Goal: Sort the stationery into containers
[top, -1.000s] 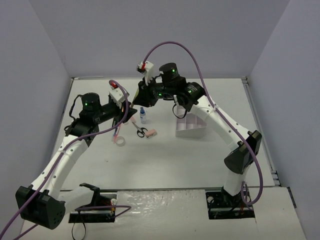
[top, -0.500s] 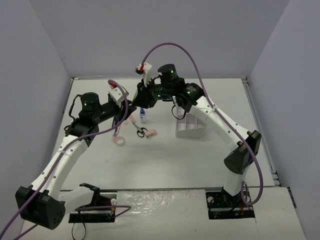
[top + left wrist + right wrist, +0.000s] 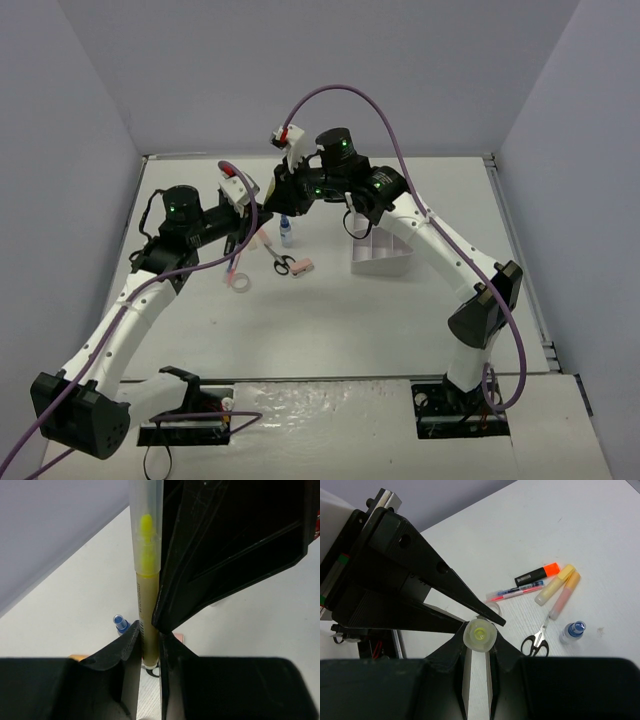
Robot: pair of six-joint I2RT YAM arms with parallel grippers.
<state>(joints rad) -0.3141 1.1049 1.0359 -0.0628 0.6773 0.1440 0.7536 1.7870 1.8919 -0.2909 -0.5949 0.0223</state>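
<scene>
The yellow highlighter (image 3: 145, 580) is held in the air above the surface (image 3: 400, 320), clamped between the fingers of the left hand (image 3: 149, 649) while the right hand (image 3: 479, 647) is closed on it as well. This double grip is judged to be a handover, arranged so the pen is never unsupported. The white organiser tray (image 3: 381, 262) stands well apart on the right, while the scissors (image 3: 536, 641) and other pens (image 3: 559, 592) lie unsorted below.

Four highlighters: a yellow highlighter (image 3: 146, 555), an orange-capped highlighter (image 3: 536, 573), a pale yellow highlighter (image 3: 554, 585), a peach highlighter (image 3: 564, 596). Seemingly two thin pens (image 3: 515, 592). One each: scissors (image 3: 536, 641), blue-capped bottle (image 3: 571, 631), pink eraser (image 3: 302, 267), tape ring (image 3: 240, 282), white tray (image 3: 380, 265).
</scene>
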